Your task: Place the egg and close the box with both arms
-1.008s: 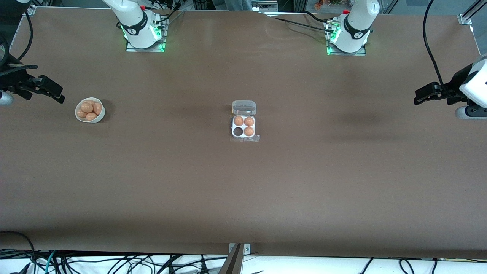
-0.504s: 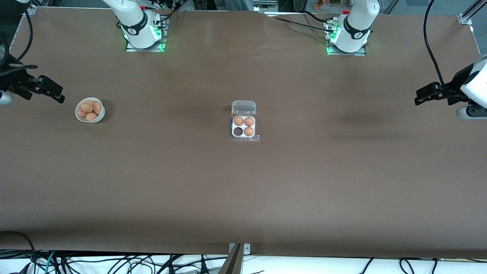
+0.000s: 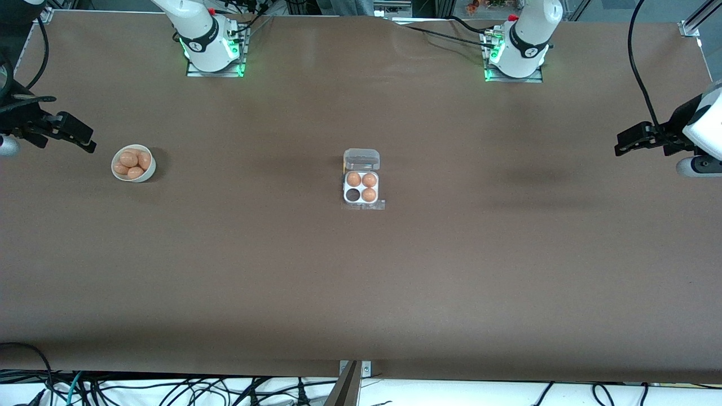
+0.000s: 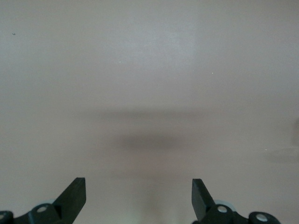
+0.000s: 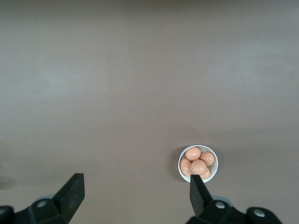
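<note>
The clear egg box [image 3: 361,186] lies mid-table with its lid [image 3: 361,159] open; three tan eggs [image 3: 369,195] fill its cells and one cell [image 3: 353,195] is empty. A white bowl [image 3: 133,163] holds several loose eggs [image 3: 129,159] toward the right arm's end; it also shows in the right wrist view [image 5: 198,163]. My right gripper [image 3: 72,134] is open and empty, in the air beside the bowl; in its wrist view [image 5: 135,193] the fingers stand wide apart. My left gripper [image 3: 630,141] is open and empty over bare table at the left arm's end, as its wrist view [image 4: 138,193] shows.
The brown table [image 3: 361,282] is bare around the box. The two arm bases [image 3: 211,45] [image 3: 516,51] stand along the table's edge farthest from the front camera. Cables [image 3: 169,389] hang off the nearest edge.
</note>
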Available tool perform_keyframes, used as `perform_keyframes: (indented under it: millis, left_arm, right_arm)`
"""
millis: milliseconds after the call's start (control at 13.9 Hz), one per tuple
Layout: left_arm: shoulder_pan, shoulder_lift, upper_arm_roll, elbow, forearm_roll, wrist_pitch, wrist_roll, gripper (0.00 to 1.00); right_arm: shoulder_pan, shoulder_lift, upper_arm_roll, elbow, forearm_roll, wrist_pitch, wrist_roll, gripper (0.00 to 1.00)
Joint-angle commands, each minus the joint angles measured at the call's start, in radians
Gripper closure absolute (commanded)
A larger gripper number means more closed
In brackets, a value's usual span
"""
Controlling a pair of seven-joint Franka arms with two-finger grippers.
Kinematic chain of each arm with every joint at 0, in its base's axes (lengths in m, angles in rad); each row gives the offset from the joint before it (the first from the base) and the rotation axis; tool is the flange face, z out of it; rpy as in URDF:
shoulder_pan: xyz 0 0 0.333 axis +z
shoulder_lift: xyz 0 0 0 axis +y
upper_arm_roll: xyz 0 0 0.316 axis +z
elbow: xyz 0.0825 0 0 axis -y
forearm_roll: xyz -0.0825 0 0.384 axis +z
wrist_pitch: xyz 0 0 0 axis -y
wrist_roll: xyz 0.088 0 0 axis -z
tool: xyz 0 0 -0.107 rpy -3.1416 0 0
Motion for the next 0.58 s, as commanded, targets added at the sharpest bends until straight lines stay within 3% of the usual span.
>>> perform_keyframes:
  millis: [0,504]
  left_arm:
    - [0.008,0.011,-0.003,0.028,-0.012,-0.021,0.012,0.00]
    - [0.008,0.011,-0.003,0.028,-0.012,-0.021,0.011,0.00]
  right_arm:
    - [-0.008,0.001,0.003,0.015,0.017,-0.018,-0.016,0.00]
    - [-0.008,0.031,0.005,0.012,0.002,-0.030,-0.021,0.00]
